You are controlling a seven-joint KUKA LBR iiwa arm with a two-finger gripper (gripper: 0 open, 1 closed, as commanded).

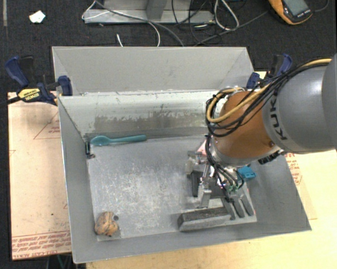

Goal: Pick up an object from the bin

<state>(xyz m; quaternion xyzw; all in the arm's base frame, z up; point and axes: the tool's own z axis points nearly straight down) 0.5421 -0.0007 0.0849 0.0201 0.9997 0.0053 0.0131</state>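
My gripper (pixel 200 186) hangs low in the right part of the bin, its fingers pointing down and standing a little apart, open, with nothing seen between them. Just in front of it a dark grey oblong bar (pixel 203 218) lies flat along the bin's front wall. To the right of the gripper a small blue block (pixel 247 173) peeks out from under the arm. A pale pink thing (pixel 201 152) lies behind the gripper, mostly hidden by the wrist.
A teal spoon (pixel 117 140) lies along the back wall at the left. A brown lumpy ball (pixel 106 224) sits in the front left corner. Grey flat strips (pixel 243 203) lie right of the bar. The arm's orange cover and cables hang over the bin's right side.
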